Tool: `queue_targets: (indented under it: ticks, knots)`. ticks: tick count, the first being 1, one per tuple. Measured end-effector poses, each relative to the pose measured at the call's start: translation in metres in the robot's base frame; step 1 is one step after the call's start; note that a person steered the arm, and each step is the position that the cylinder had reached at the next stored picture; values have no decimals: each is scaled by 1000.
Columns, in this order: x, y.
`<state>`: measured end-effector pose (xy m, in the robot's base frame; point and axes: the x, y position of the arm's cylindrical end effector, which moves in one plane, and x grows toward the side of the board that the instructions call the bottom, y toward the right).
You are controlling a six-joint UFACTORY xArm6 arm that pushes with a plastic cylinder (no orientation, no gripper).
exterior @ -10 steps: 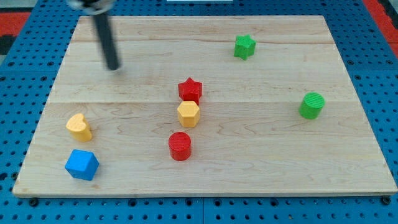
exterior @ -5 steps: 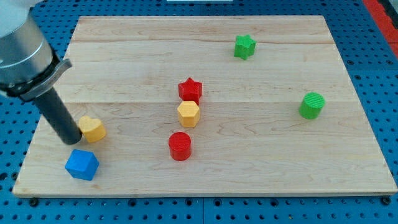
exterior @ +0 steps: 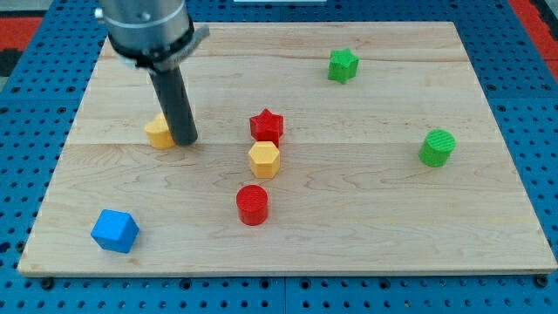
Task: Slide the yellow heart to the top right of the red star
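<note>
One block matters: yellow heart (exterior: 158, 133) sits left of red star (exterior: 267, 126), well apart. My tip (exterior: 185, 139) touches its right side; no gripper fitted, nothing grasped. Transport step underway. Next: get behind heart's left, push right, passing far of star.

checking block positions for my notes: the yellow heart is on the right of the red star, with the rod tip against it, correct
Not quite: the camera view shows the yellow heart at the view's left of the red star, not its right. My tip is against the heart's right side, as you said.
</note>
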<state>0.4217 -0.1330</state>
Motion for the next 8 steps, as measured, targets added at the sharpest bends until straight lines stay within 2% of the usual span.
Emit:
queue_targets:
  ticks: [1, 2, 3, 4, 5, 6, 7, 8]
  knots:
    - [38, -14]
    - [42, -44]
    - [3, -61]
    - [-29, -23]
    - [-39, -50]
    - [-70, -61]
    - [-80, -5]
    - [-67, 45]
